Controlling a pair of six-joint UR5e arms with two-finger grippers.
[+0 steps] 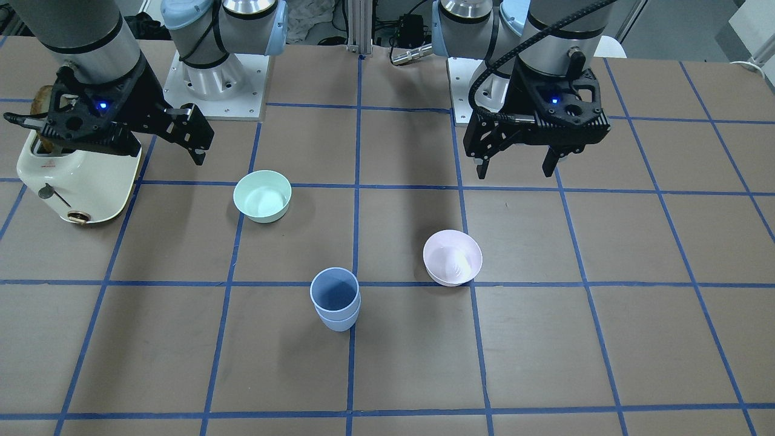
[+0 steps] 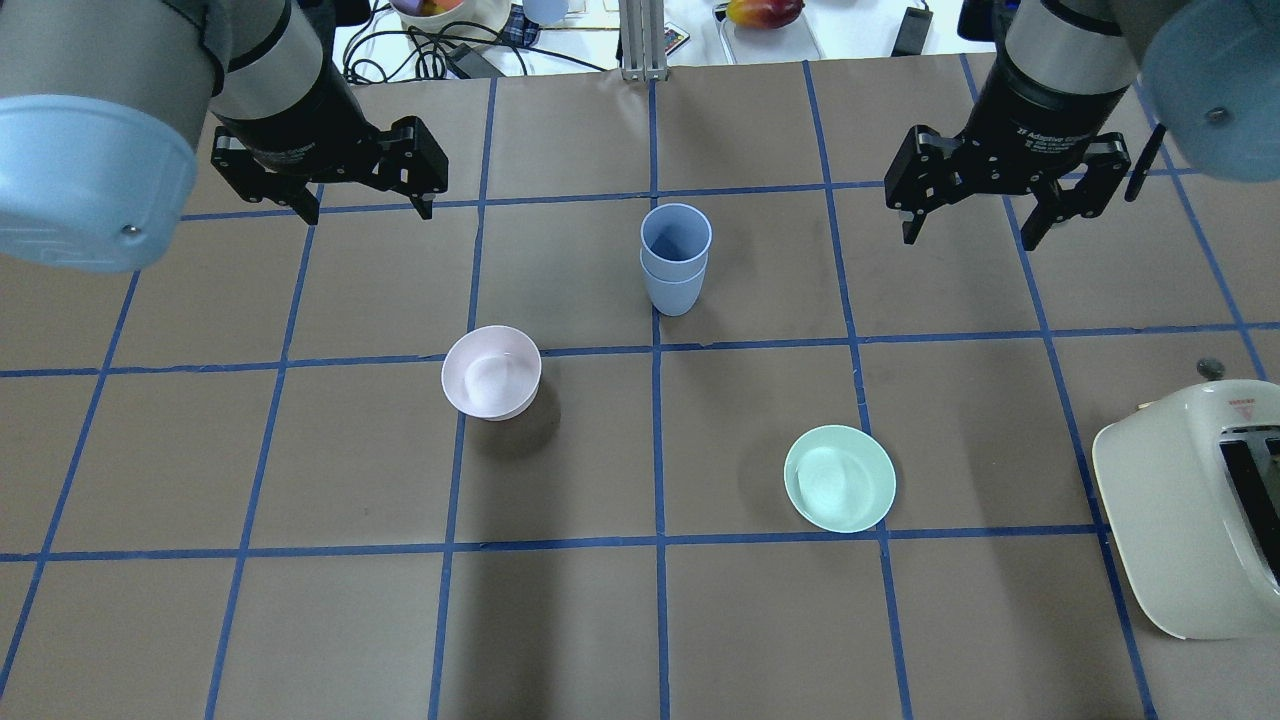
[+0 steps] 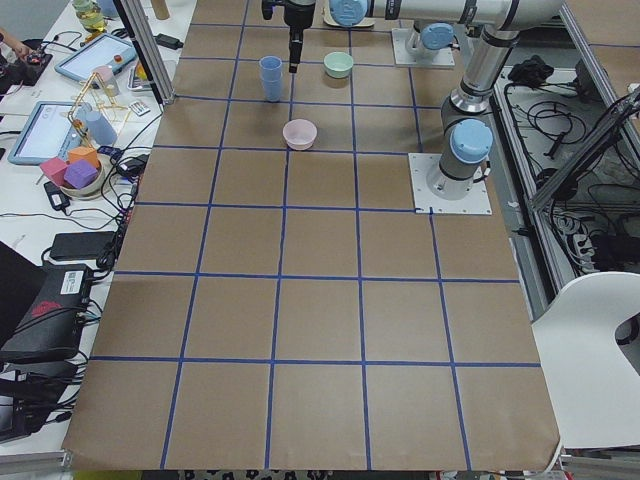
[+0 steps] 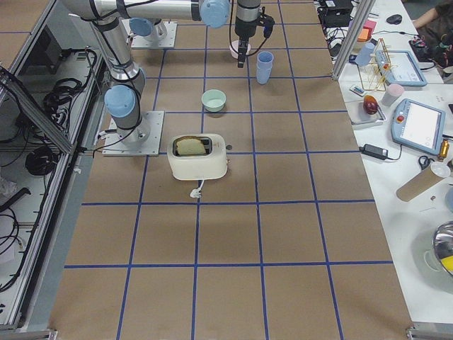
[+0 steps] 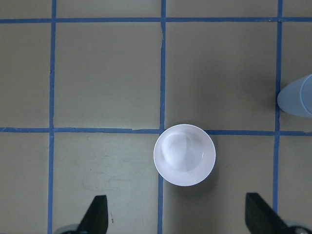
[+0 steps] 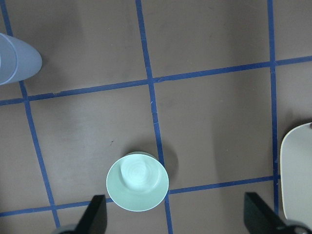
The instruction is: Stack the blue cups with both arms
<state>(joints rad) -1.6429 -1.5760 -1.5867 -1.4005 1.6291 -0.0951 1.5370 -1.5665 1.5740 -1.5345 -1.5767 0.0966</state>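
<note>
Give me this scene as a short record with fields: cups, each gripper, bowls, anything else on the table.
blue cups: one nested in the other, upright on the table
left gripper: open, empty, raised clear of the cups
right gripper: open, empty, raised clear of the cups
pink bowl: upright, on the left arm's side
green bowl: upright, on the right arm's side
toaster: cream, at the table's right-arm end
task state: stack looks complete

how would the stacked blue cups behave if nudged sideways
The blue cups look like thin plastic, so they are probably light and easy to slide. Nested, the pair stands tall on a narrow tapered base, so a high push might tip it.
</note>
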